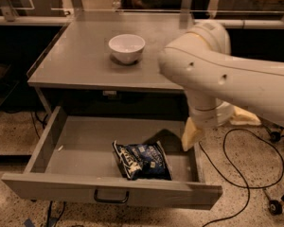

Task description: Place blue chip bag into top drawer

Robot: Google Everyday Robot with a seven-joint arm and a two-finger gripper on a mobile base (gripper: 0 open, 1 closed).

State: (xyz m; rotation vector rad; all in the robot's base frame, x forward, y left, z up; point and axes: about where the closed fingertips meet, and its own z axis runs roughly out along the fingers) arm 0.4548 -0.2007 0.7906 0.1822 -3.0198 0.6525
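Blue chip bag [143, 160] lies flat inside the top drawer [47, 186], in the front-right part, just right of the handle [111, 197] line. Its front edge sits close behind the front panel; I cannot tell whether they touch. A narrow strip of bare drawer floor separates the bag from the right wall.

Room: the drawer is pulled well out from under the table [75, 70]. Everything left of the bag is open grey floor, apart from 1 small pale speck [60, 148] near the left wall. The strip behind the bag, up to the shadowed back, is open too. The table's front edge overhangs only the rear of the drawer.

Around: 1 white bowl [126, 48] stands upright on the table, back centre, well apart from the drawer. A black cable [239, 174] loops on the speckled floor right of the drawer, and 2 dark casters sit at the far right. The big white arm [236, 74] comes in from the right, crosses the table's right end and covers that corner.

Gripper [213, 126] hangs under the wrist over the drawer's right rear corner, above and to the right of the bag and clear of it. Its 2 cream fingers [191, 134] are spread apart and hold nothing. The near one points down just beside the drawer's right wall.
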